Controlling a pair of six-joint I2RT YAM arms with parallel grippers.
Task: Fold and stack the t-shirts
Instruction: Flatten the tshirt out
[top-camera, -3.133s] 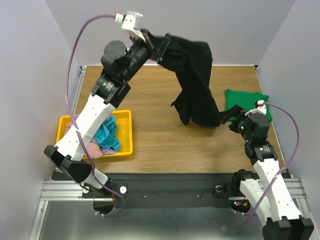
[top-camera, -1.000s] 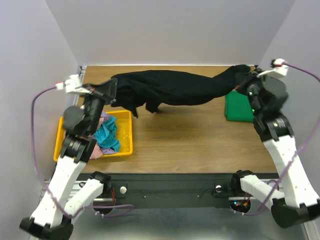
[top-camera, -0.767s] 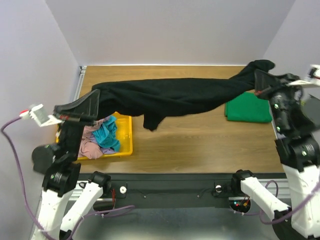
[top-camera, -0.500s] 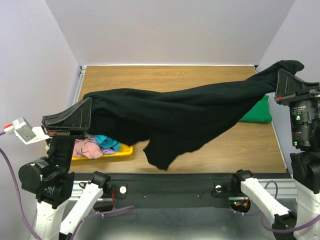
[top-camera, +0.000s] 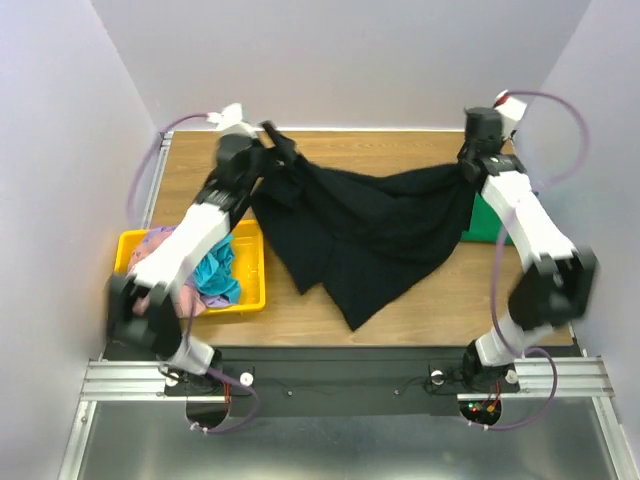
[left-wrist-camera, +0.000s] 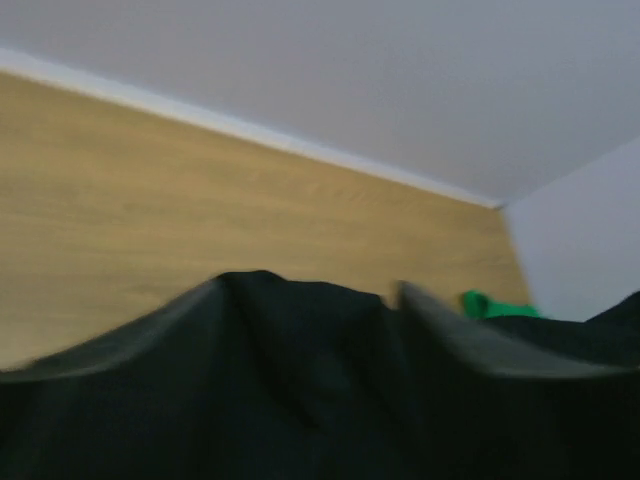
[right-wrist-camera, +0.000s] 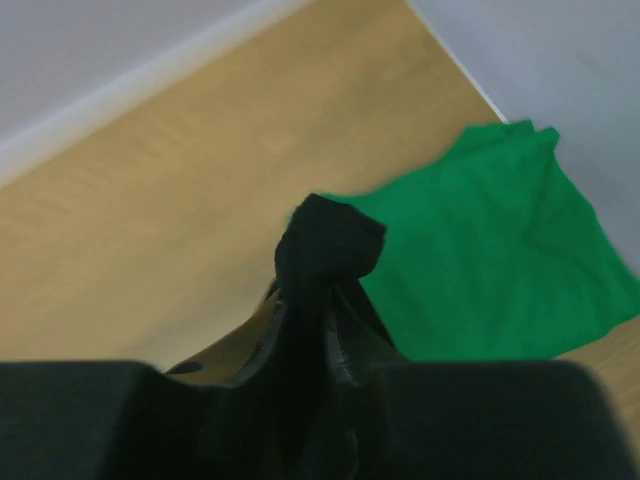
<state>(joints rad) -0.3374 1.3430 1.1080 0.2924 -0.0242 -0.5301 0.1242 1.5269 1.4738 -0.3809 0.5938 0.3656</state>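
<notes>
The black t-shirt (top-camera: 370, 225) hangs stretched between my two grippers along the far side of the table, and its lower part lies spread on the wood toward the front. My left gripper (top-camera: 278, 150) is at the shirt's far-left corner. In the blurred left wrist view its fingers stand wide apart with black cloth (left-wrist-camera: 300, 380) lying between and over them. My right gripper (top-camera: 468, 168) is shut on the far-right corner, and a bunched knob of black cloth (right-wrist-camera: 330, 240) pokes out past the fingertips. A folded green t-shirt (top-camera: 481, 224) (right-wrist-camera: 480, 270) lies just right of it.
A yellow bin (top-camera: 258, 262) stands at the left near my left arm, holding a teal tee (top-camera: 215, 270) and a pink one (top-camera: 152, 242). The back wall runs close behind both grippers, and the right wall is close to the green shirt.
The left arm came down, and the right arm swung to the far side of the table. The black shirt came down onto the wood, and the left jaws opened.
</notes>
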